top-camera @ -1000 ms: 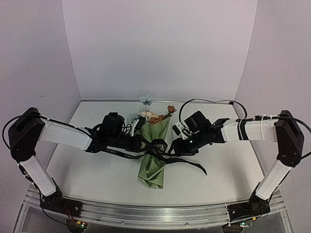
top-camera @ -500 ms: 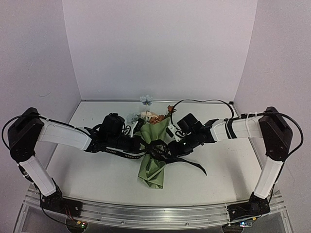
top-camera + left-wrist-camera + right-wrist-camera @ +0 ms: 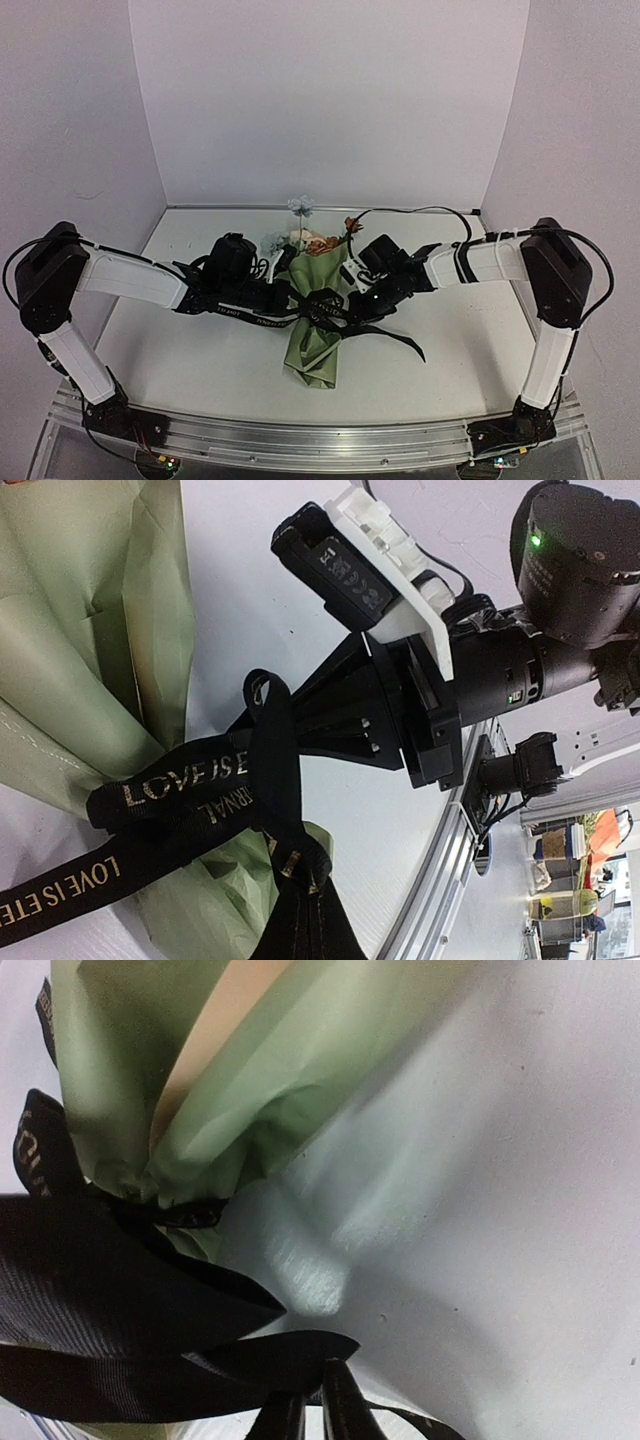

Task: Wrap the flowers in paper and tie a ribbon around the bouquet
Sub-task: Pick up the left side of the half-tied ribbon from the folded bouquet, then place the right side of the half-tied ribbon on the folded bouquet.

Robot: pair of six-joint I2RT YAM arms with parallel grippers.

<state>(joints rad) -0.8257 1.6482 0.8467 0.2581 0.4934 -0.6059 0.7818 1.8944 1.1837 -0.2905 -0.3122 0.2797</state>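
Lying flat mid-table on the white table (image 3: pixel 460 350), the bouquet (image 3: pixel 320 290), a cone of paper around a flower bunch, is sitting between the two arms. Its long axis is running near to far, leaning slightly right at the far end. The wide end is pointing away from the arm bases and the narrow crumpled end toward them.

The thin olive-green paper (image 3: pixel 312 352) is acting as the holder. The flowers (image 3: pixel 305 238), with pale blue, cream and rust-brown blooms, are sticking out of its wide far mouth, and their stems are hiding inside. The right wrist view is showing a strip of the paper's tan reverse in a fold.

The narrow black ribbon (image 3: pixel 190 780) with gold lettering is crossing the cone's waist, bunching the paper there. One loose tail is trailing rightward and toward the near edge over the table.

The left gripper (image 3: pixel 292 297) is sitting against the cone's left side at the ribbon band. Its jaws are clenched, and the ribbon is running straight into them in its wrist view.

The right gripper (image 3: pixel 352 305) is pressing in from the cone's right side, jaws nearly together. Its fingertips (image 3: pixel 340 1405) are pinching a folded loop of the ribbon just beside the paper.
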